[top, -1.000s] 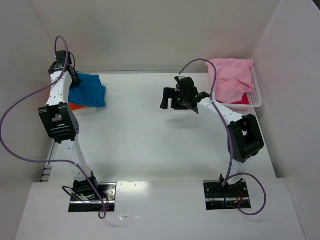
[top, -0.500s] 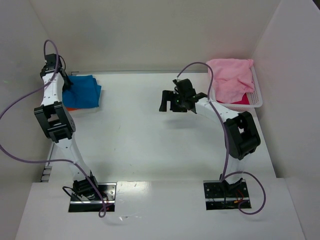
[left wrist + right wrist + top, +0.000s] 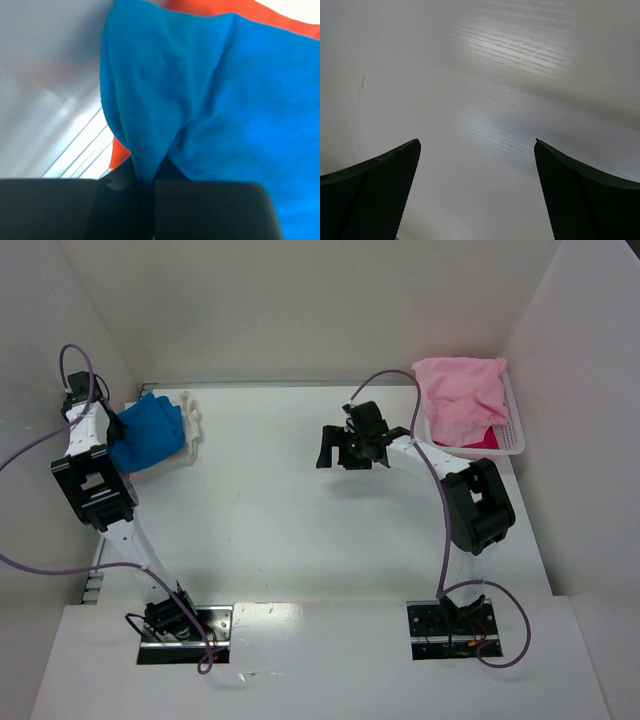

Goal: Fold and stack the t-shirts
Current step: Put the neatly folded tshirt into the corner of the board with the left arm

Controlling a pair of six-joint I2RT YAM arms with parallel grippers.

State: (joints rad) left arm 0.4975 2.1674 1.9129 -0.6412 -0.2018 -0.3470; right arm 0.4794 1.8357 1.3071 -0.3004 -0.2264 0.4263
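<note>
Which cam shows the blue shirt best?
Left wrist: the blue shirt fills the frame, a fold pinched in the left tool. Top view shows it bunched at the far left, partly behind the left arm. Right wrist shows only table.

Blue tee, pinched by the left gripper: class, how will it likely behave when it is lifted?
Probably floppy: the blue tee hangs in soft folds from the shut left gripper. Likely light, since one small pinch of fabric gathers it up. It may cling to and drag the orange tee seen behind it.
</note>
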